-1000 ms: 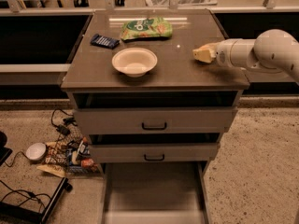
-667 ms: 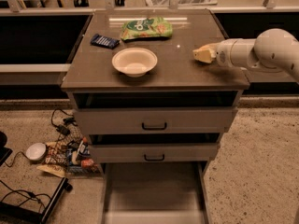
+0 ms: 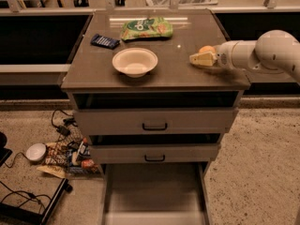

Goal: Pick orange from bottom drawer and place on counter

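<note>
The orange (image 3: 206, 49) is at the right side of the counter (image 3: 178, 71), low over its surface, half hidden behind my gripper's pale finger (image 3: 201, 60). My gripper (image 3: 202, 55) reaches in from the right on its white arm and is open beside the orange. The bottom drawer (image 3: 154, 191) is pulled out towards me, and its plain grey floor shows nothing on it.
On the counter are a white bowl (image 3: 135, 61), a green snack bag (image 3: 146, 28) and a dark blue packet (image 3: 105, 41). Two upper drawers with black handles (image 3: 154, 125) are closed. Cables, wrappers and a white round object (image 3: 36, 151) lie on the floor at left.
</note>
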Robot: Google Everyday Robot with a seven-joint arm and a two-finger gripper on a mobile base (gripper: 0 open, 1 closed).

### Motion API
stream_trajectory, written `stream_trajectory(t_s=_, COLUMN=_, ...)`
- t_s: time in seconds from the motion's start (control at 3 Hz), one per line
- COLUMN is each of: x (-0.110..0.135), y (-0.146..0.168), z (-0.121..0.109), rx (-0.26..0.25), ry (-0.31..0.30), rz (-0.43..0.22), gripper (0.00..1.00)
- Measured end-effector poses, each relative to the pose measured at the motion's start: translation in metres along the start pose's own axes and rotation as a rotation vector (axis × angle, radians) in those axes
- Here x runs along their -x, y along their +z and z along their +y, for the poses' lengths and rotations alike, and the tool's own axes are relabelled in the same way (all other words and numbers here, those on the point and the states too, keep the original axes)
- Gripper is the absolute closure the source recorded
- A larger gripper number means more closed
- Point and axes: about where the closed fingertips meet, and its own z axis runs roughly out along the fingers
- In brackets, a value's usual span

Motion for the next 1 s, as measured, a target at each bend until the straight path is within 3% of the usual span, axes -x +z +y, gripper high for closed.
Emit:
stream_trajectory(t_s=0.67, x=0.0, y=0.001, z=0.001, rx=0.002, ry=0.0, rz=0.001, gripper=0.0)
stream_trajectory(t_s=1.0, x=0.014, y=-0.011, z=0.002, rx=0.013, ry=-0.041, rz=-0.008, gripper=0.0)
